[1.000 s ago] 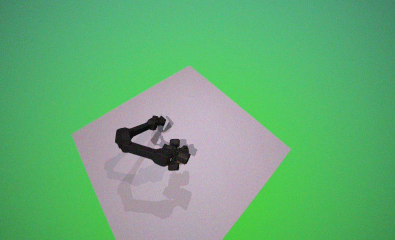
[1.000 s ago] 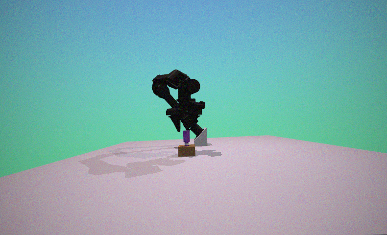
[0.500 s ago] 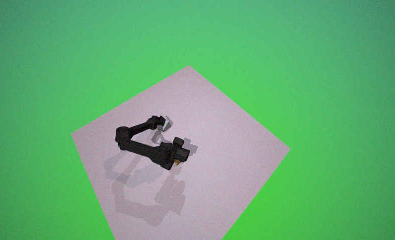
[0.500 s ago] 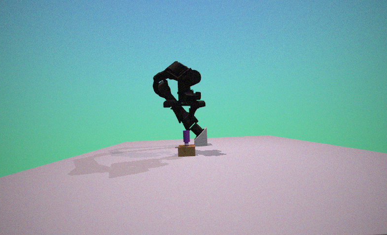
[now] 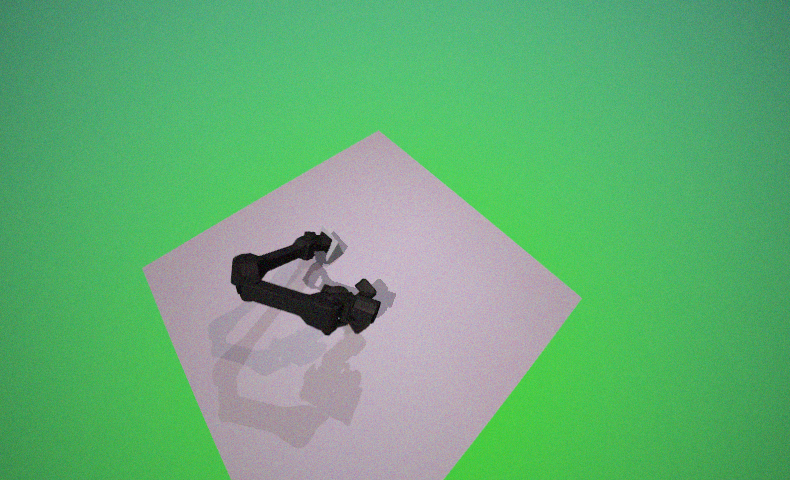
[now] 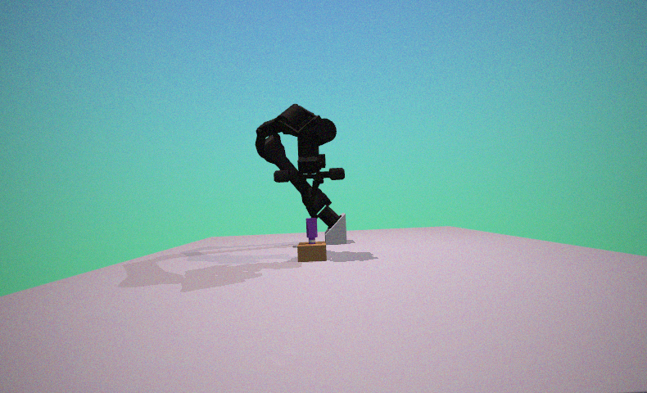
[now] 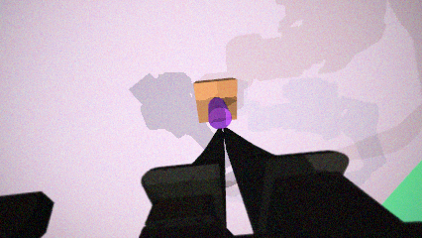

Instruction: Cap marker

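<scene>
- The purple cylindrical marker cap [image 6: 311, 227] sits on top of the marker, which stands upright in the small tan wooden holder block [image 6: 311, 251] near the middle of the pale lilac table top [image 6: 463, 301].
- In the exterior view a short, narrower stretch of the purple marker barrel [image 6: 311, 240] shows between the cap's lower edge and the block, so the cap is on; whether it has clicked fully home cannot be told from these pictures.
- The black parallel-jaw gripper [image 7: 223, 133] has its two fingers pressed together to a point, with nothing between them.
- In the wrist view the closed tips hang above the rounded top of the cap, just on its near side; touching or just apart cannot be told.
- The black six-joint arm [image 6: 300, 155] is folded high over the block, and its grey wedge-shaped base mount [image 6: 337, 230] stands just to the right of and behind the block.
- Judged from this: placing the cap looks done. The closed fingers look set to serve as a pusher, so a last press down on the cap may be left.
- After that, the arm has to be drawn well away without knocking the cap or tipping the block.
</scene>
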